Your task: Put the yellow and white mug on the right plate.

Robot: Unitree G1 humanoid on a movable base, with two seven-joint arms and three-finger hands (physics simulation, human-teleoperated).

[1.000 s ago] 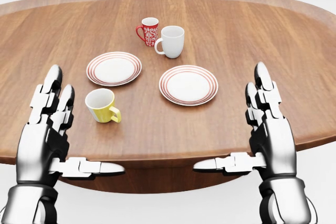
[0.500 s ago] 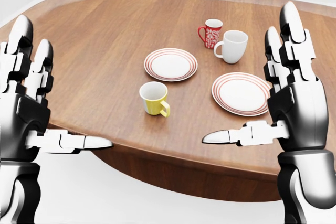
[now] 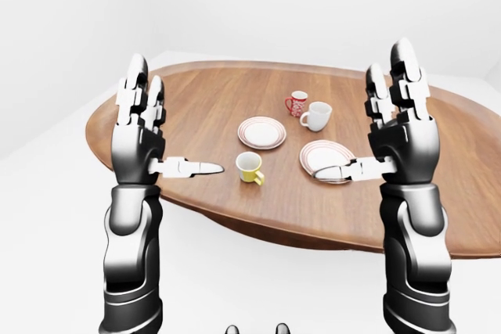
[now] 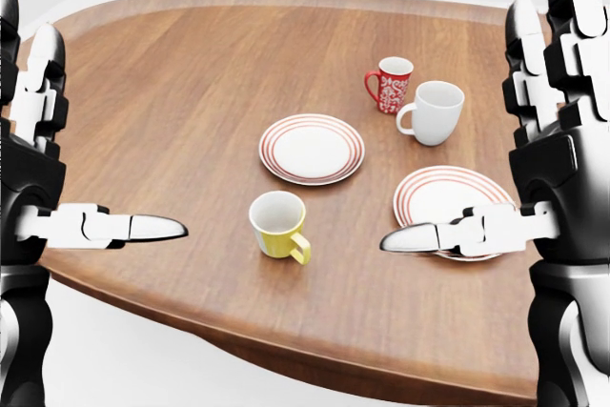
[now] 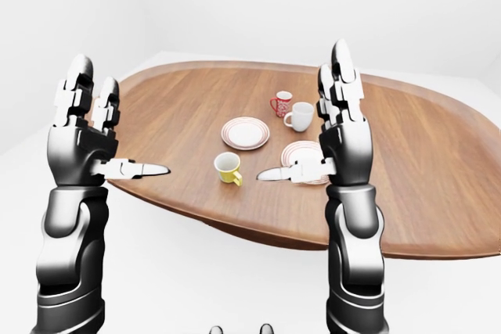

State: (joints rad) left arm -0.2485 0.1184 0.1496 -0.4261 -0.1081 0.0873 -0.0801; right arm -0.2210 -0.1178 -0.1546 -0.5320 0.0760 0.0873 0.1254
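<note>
yellow and white mug (image 4: 278, 224) stands upright on the wooden worktop (image 4: 191, 83), handle toward the head view's lower right, below the left plate (image 4: 312, 149) and left of the right plate (image 4: 448, 195). a red mug (image 4: 390, 84) and a white mug (image 4: 436, 111) stand close together above the plates. left hand (image 4: 38, 169) and right hand (image 4: 548, 154) are both raised with fingers spread, holding nothing.

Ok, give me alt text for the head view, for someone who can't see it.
Two open robot hands, left hand and right hand, are raised over a wooden table holding a yellow and white mug, two red-striped plates, a red mug and a white mug.
</note>
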